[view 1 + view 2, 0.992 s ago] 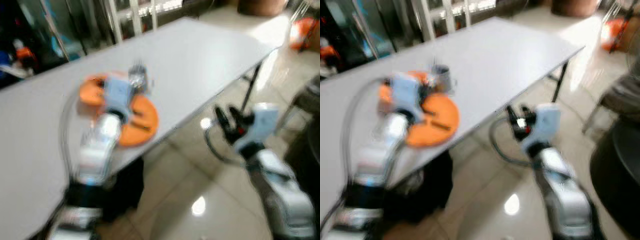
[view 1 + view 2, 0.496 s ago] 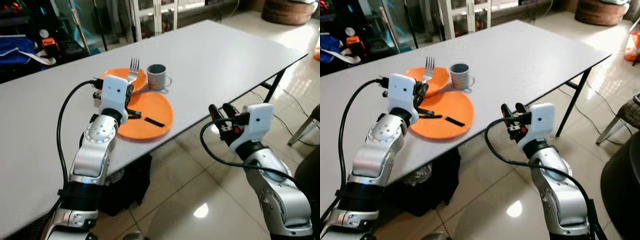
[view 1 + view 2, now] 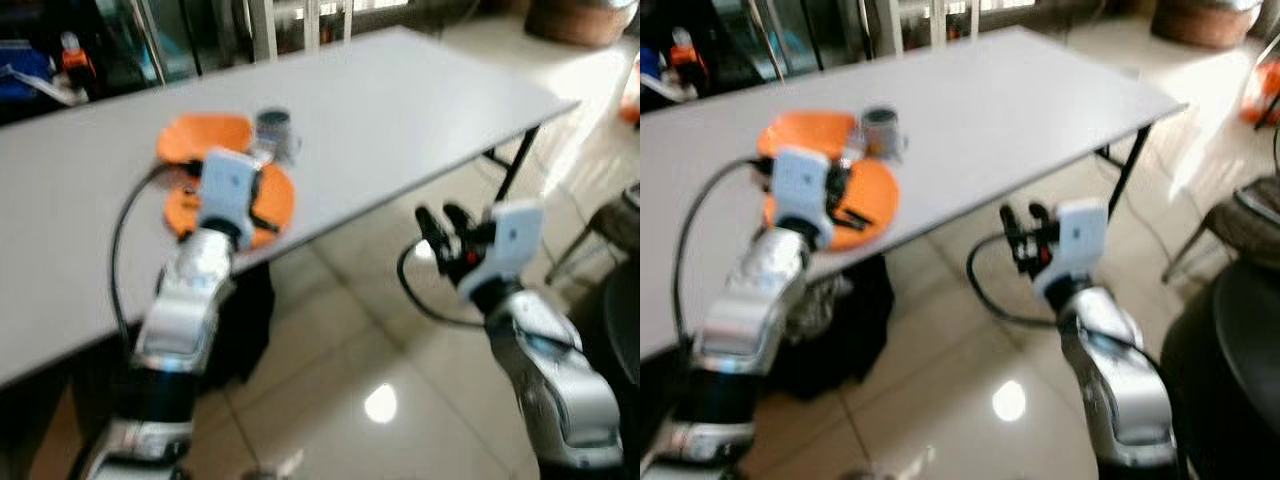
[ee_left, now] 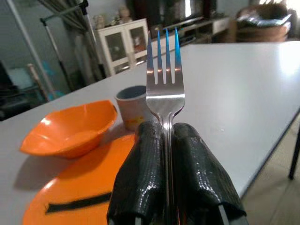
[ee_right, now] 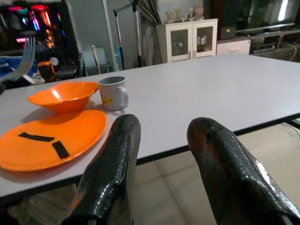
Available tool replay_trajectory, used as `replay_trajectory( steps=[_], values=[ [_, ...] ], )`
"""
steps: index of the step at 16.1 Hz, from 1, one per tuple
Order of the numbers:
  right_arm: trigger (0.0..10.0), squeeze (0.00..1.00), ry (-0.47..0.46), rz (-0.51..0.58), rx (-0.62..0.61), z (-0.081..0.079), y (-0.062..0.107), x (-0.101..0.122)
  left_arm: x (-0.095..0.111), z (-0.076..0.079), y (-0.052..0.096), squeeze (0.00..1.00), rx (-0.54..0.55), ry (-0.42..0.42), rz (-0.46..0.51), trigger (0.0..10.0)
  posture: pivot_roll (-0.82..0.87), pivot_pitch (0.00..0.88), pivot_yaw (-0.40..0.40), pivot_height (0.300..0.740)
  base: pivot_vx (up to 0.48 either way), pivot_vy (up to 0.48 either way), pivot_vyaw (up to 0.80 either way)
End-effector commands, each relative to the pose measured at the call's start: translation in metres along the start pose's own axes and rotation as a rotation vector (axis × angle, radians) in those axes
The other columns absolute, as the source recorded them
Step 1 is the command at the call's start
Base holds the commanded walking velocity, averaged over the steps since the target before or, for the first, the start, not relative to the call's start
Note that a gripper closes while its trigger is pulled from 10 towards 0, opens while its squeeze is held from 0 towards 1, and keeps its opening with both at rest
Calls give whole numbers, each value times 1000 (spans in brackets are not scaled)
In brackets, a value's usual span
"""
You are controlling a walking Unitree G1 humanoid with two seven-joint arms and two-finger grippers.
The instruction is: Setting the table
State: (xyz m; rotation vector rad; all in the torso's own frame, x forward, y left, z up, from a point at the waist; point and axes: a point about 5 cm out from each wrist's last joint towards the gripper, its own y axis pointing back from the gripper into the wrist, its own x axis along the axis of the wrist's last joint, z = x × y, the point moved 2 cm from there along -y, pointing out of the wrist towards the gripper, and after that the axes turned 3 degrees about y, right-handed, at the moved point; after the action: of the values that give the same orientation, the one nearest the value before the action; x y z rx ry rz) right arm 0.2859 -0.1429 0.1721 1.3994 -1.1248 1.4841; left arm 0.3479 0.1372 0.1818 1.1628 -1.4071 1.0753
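The left gripper (image 4: 166, 140) was closed tight on a fork (image 4: 165, 89): its two black fingers (image 4: 140, 173) pressed the handle from both sides, and the fork stood upright between them with its four tines pointing up, clear of everything else. In the head views this gripper (image 3: 840, 195) was above the near part of the orange plate (image 3: 865, 195), close to the near edge of the white table (image 3: 420, 100); these views were a little blurred, but the gripper did not touch the plate. The right gripper (image 5: 161, 154) held nothing, and its fingers (image 5: 115, 159) stood apart with a clear gap between them. It was in the air over the tiled floor (image 3: 330, 380), off the table and in front of its near edge (image 3: 1020, 230). The plate (image 5: 51, 140) lay flat on the table near that edge and had two short black strips on it. Just behind the plate was an orange bowl (image 4: 70, 129), upright, and it looked to touch or almost touch the plate's far rim. Beside the bowl stood a grey mug (image 5: 113, 93) with its handle turned to the side, just beyond the plate. Far behind the table there was a white cabinet (image 5: 190, 40) with glass doors.
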Motion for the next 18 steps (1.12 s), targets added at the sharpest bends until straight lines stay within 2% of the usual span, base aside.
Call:
replay_trajectory(
  steps=[1,7,10,13,18],
  values=[
    [10000,0,10,-17,-25,7,3,-3,4,10,-2,0,-28,2,11,10000,15,34,60,740,0,-480,0],
    [10000,0,17,-27,-37,10,5,-6,-2,7,0,0,1,3,-11,10000,10,34,62,740,0,-480,0],
    [10000,0,-31,-42,-129,16,6,-13,-5,5,1,0,16,24,-24,10000,7,26,62,740,0,0,0],
    [10000,0,-36,-28,-131,14,4,-11,-4,6,0,0,18,32,-13,10000,-2,15,63,740,0,0,0],
    [10000,0,6,-24,-107,10,0,-10,1,6,-2,0,-3,27,14,10000,-2,3,63,740,65,0,0]
  ],
)
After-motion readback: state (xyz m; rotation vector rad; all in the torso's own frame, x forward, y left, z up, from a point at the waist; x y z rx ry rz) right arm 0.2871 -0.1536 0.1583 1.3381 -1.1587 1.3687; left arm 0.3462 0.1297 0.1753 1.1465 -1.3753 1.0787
